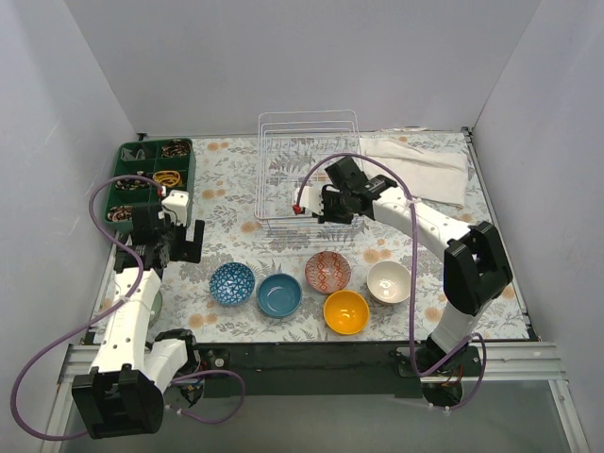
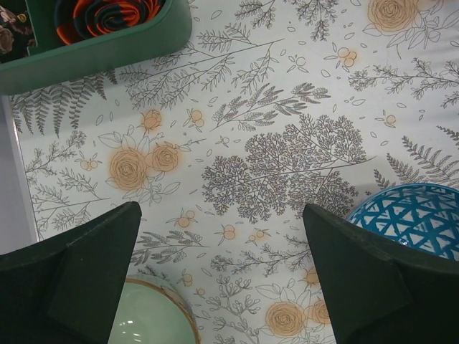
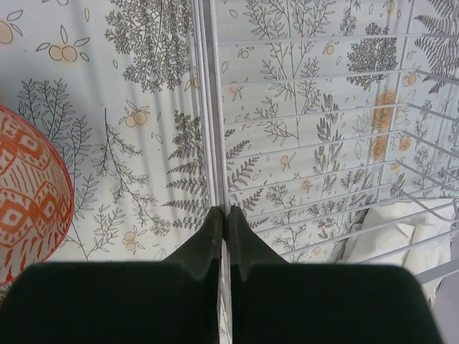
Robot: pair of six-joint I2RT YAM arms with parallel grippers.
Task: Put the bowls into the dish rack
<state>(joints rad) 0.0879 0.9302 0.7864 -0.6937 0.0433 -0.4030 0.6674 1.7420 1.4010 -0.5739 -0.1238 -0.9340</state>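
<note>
The white wire dish rack [image 1: 309, 117] stands at the back middle with nothing in it. My right gripper [image 1: 326, 209] is shut on its near wall; in the right wrist view the jaws [image 3: 224, 209] pinch the rack's rim wire [image 3: 211, 107]. In a row in front lie the blue-patterned bowl [image 1: 232, 283], the teal bowl [image 1: 279, 294], the red-patterned bowl [image 1: 327, 272], the orange bowl [image 1: 346, 311] and the white bowl [image 1: 389, 281]. My left gripper [image 1: 175, 247] is open and empty above the mat, between the pale green bowl [image 2: 150, 322] and the blue-patterned bowl [image 2: 409, 215].
A dark green compartment tray [image 1: 156, 175] with small items sits at the back left, its corner in the left wrist view [image 2: 107, 43]. A white folded cloth [image 1: 425, 165] lies right of the rack. The enclosure walls close the left, right and back.
</note>
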